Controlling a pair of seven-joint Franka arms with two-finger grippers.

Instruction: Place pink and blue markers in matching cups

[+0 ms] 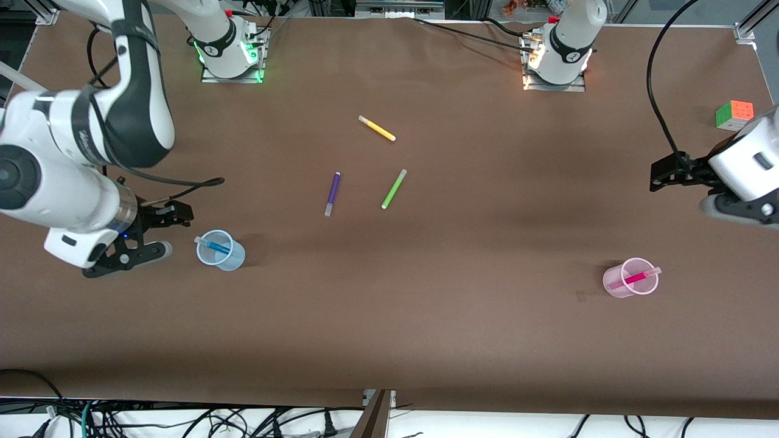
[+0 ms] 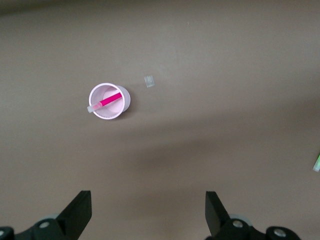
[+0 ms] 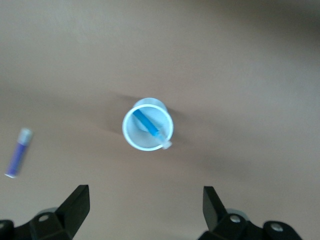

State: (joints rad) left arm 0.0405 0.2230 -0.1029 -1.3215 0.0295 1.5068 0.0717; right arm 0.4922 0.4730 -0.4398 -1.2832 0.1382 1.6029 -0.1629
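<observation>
Covering the whole workspace, the brown table [image 1: 426, 340] carries everything else. Next in size come the two arms. The right arm reaches down along its end of the table, and the right gripper [image 1: 149, 234] hangs high in the air near the blue cup [image 1: 221, 250]; in the right wrist view its two fingers [image 3: 75, 202] stand spread wide apart with nothing between them. The left arm comes in at the opposite end, and the left gripper [image 1: 669, 173] is up in the air over bare table near that edge; the left wrist view shows its fingers [image 2: 80, 210] likewise splayed wide and empty.

A Rubik's cube [image 1: 734, 114] sits on the table near the left arm's end, farther from the front camera than the left gripper's spot.

The blue cup stands upright toward the right arm's end, with the blue marker [image 1: 214, 246] leaning inside it, pale cap resting over the rim. The pink cup [image 1: 630, 278] stands upright toward the left arm's end, well apart from the blue one, and the pink marker [image 1: 636, 278] lies slanted in it, its cap poking past the rim.

Three loose pens lie flat mid-table, farther from the front camera than both cups: a green marker [image 1: 394, 189], a purple marker [image 1: 332, 193] beside it, and a yellow marker [image 1: 377, 128] farthest of the three.

A tiny pale scrap [image 2: 149, 81] lies on the table near the pink cup.
</observation>
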